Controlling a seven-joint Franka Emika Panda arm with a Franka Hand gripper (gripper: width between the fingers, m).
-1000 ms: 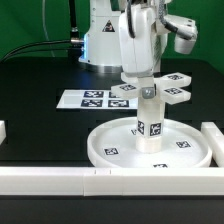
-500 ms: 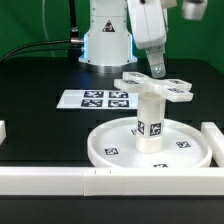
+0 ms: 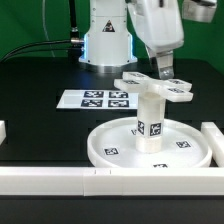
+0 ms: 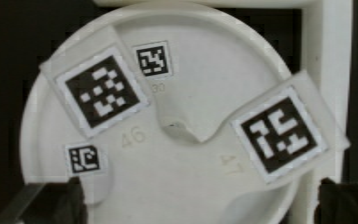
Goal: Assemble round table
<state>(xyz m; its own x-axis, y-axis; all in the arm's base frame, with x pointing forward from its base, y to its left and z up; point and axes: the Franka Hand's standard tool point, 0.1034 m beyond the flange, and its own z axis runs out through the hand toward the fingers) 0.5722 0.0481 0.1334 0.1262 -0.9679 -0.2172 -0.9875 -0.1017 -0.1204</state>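
Claw [image 3: 162, 70] lifted off cross piece [image 3: 154, 88]; cylinder [image 3: 149, 118] in disc [image 3: 100, 152].

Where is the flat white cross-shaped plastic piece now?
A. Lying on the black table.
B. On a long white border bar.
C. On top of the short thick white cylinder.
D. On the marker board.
C: the flat white cross-shaped piece rests on the short thick white cylinder, which stands upright in the large round rimmed white disc.

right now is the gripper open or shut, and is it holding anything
gripper: open, holding nothing, just above the cross piece that sits on the cylinder
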